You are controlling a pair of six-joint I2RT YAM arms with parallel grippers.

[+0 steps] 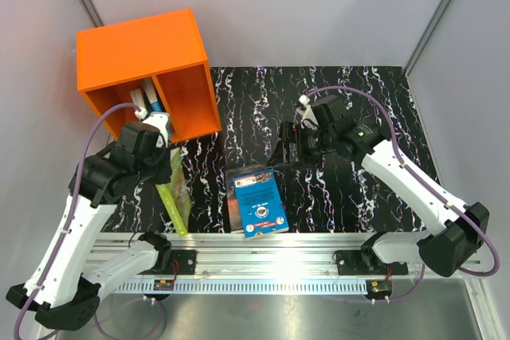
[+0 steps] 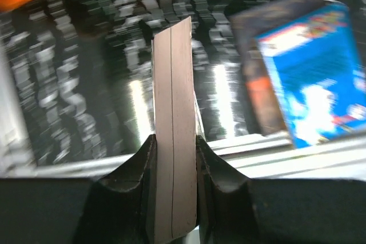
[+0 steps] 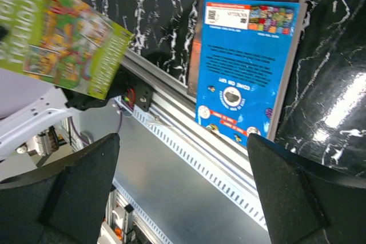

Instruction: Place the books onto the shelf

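The orange shelf (image 1: 147,69) stands at the far left, with white and blue books (image 1: 148,101) upright in its left compartment. In front of it my left gripper (image 1: 166,157) is shut on a green book (image 1: 177,197), held on edge above the table. In the left wrist view that book's pale edge (image 2: 174,112) stands clamped between the fingers (image 2: 137,181). A blue book (image 1: 260,201) lies flat near the front edge, on top of a dark book (image 1: 233,197). My right gripper (image 1: 288,149) hovers open and empty just behind them; its wrist view shows the blue book (image 3: 246,67) and the green book (image 3: 63,32).
The table is black marble-patterned (image 1: 351,117), with a metal rail (image 1: 263,244) along its front edge that the blue book overhangs. Grey walls close in both sides. The shelf's right compartment (image 1: 187,101) shows nothing inside.
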